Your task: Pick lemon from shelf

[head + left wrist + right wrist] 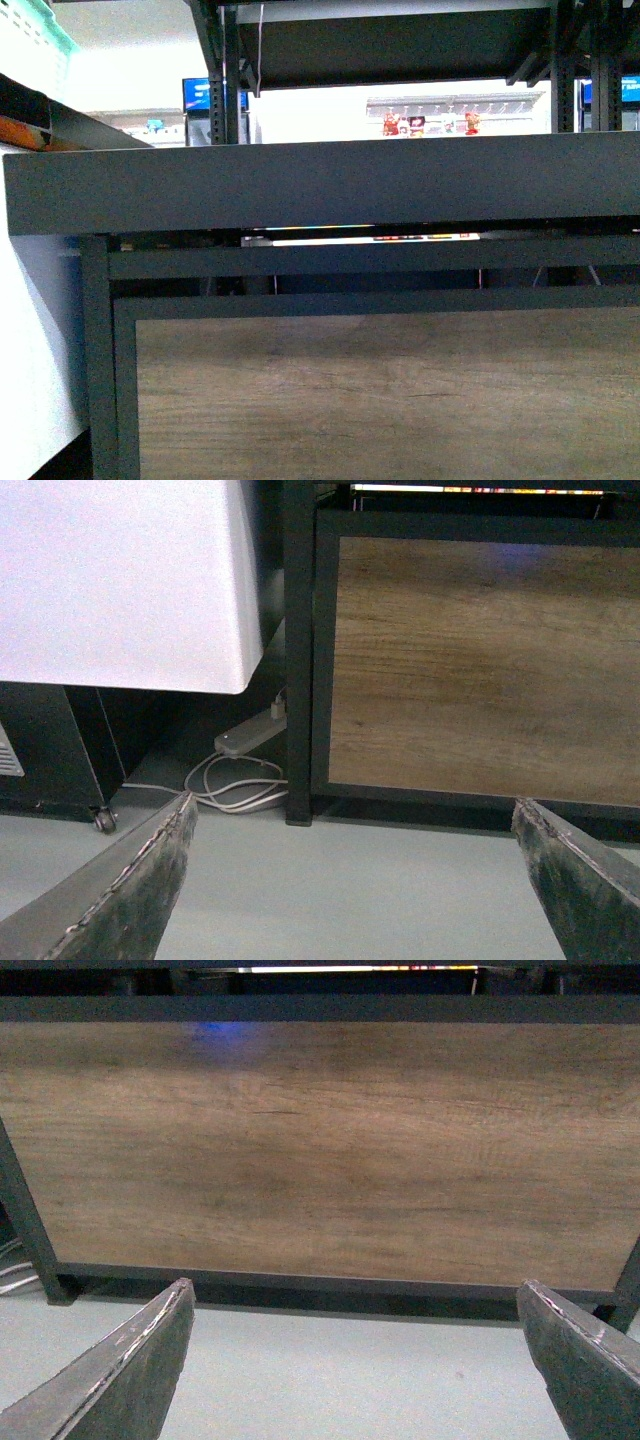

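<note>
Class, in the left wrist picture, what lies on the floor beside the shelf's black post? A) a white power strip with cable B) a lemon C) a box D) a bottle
A: a white power strip with looped cable sits beside the shelf post.

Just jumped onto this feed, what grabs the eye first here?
The shelf fills the front view, its dark tray edge above a wood-grain panel, and no lemon shows anywhere. Both wrist views sit low near the floor, with the left gripper and right gripper open and empty. A power strip with looped white cable lies on the floor by the shelf's post, in the left wrist view.
</note>
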Robot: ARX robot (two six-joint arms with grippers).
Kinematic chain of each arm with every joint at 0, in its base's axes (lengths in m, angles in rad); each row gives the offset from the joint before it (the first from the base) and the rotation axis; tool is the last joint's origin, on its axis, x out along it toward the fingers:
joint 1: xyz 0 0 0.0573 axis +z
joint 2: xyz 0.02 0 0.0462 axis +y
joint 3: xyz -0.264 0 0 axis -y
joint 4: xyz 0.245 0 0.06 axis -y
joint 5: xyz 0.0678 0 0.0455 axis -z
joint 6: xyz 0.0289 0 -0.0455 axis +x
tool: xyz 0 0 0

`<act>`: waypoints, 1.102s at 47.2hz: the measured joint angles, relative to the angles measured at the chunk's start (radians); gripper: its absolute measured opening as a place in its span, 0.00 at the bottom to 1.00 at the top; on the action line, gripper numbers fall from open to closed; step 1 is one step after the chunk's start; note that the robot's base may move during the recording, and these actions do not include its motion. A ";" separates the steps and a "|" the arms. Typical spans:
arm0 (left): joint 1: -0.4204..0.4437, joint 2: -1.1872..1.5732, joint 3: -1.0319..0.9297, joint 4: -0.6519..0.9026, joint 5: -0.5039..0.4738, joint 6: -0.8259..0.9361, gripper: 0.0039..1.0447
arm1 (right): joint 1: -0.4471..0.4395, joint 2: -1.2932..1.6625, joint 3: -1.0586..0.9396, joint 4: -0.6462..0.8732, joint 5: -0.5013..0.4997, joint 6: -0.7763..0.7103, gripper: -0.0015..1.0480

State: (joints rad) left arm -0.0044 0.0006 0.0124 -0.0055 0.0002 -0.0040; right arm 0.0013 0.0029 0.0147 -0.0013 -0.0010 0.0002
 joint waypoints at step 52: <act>0.000 0.000 0.000 0.000 0.000 0.000 0.93 | 0.000 0.002 0.000 0.000 0.002 0.000 0.93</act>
State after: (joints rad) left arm -0.0044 0.0006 0.0124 -0.0055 -0.0002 -0.0040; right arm 0.0013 0.0048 0.0147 -0.0013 0.0006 0.0002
